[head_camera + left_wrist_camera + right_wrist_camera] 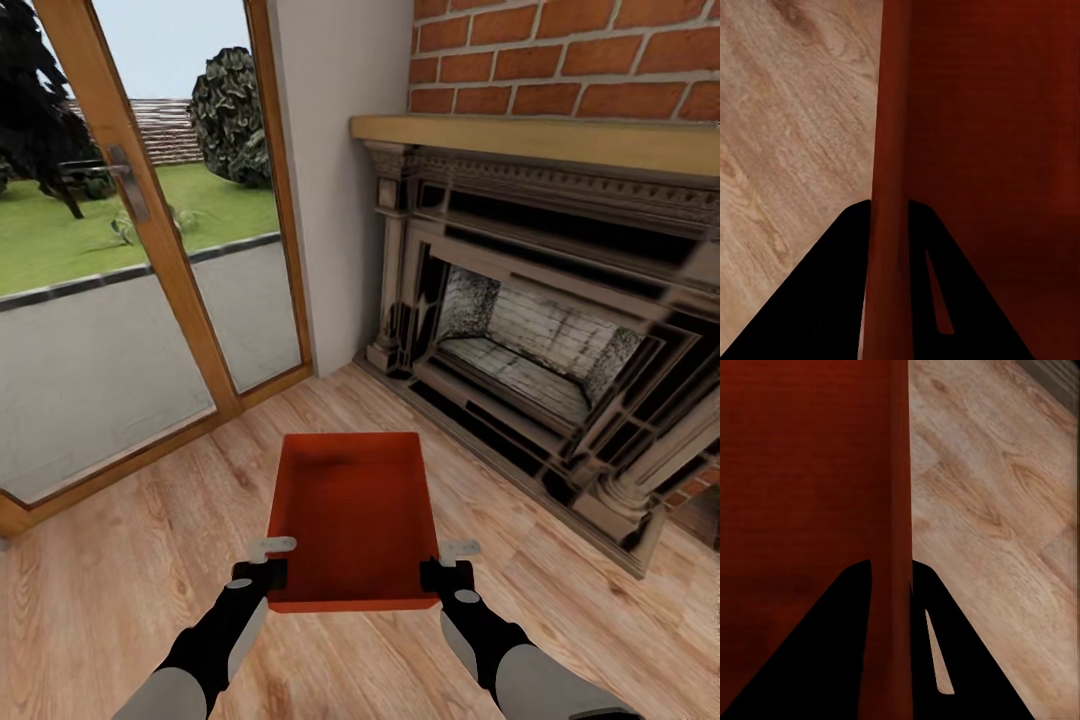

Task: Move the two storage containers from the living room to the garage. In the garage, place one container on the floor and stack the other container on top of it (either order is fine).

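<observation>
One orange-red storage container (352, 520) sits between the two grippers, in front of the robot and above the light wood plank floor (120, 560) of the living room. Its open top faces up, and its long axis runs away from the robot. The inside is bare.

The left gripper (262, 570) grips the container's left side wall near the corner closest to the robot. In the left wrist view, the wall (891, 150) passes between the two dark fingers (832, 300), one finger on the outer face and one on the inner face. The jaws are pressed against the wall.

The right gripper (446, 572) grips the right side wall at the matching near corner. In the right wrist view, the wall (897, 510) likewise passes between the two dark fingers (832, 660), with one finger inside the bin and one outside. These jaws are also pinched on the wall.

Both forearms reach forward from the lower edge of the head view, angled inward, with the container's near end wall between them.

Beyond the container, a dark ornate fireplace (540, 340) stands under a red-brick wall (560, 50), to the right. A wood-framed glass door (150, 220) is to the left, showing lawn and shrubs outside. A plain white wall section (330, 200) separates the door from the fireplace.
</observation>
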Robot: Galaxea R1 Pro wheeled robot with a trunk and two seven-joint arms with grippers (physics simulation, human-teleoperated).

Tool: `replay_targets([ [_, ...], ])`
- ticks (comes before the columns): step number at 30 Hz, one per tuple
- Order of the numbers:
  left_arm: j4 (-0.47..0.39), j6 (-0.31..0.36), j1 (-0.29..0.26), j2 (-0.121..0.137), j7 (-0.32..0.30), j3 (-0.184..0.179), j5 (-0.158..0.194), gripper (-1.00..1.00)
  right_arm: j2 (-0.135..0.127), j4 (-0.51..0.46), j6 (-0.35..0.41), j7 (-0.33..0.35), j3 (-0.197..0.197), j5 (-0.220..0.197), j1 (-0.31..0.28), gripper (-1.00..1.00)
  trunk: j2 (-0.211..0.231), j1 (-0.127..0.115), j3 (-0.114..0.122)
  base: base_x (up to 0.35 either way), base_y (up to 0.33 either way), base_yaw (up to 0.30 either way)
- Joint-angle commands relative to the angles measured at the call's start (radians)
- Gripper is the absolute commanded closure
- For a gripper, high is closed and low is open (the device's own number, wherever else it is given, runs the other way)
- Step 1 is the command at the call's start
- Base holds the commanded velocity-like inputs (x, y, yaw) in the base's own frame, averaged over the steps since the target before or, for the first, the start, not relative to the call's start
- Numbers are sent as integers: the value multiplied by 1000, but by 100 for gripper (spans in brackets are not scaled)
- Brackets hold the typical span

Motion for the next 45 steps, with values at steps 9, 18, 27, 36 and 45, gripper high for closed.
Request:
replay_targets([
  [9, 9, 7, 1, -2, 12, -5, 6, 100, 1, -7, -4, -59, -23, 5, -1, 100, -1, 0, 12, 0, 0, -108],
  [18, 8, 7, 1, -2, 12, -5, 6, 100, 1, -9, -2, -58, -25, 5, -1, 100, -1, 0, 25, 0, 0, -92],
  [27, 6, 7, 1, -2, 12, -5, 6, 100, 1, -10, -3, -59, -25, 5, -1, 100, -1, 0, 37, 0, 0, -86],
  [36, 8, 7, 1, -2, 12, -5, 6, 100, 1, -9, -4, -60, -25, 5, -1, 100, -1, 0, 50, 0, 0, -79],
  [45, 7, 7, 1, -2, 12, -5, 6, 100, 1, -10, -4, -73, -25, 4, -1, 100, -1, 0, 63, 0, 0, -73],
])
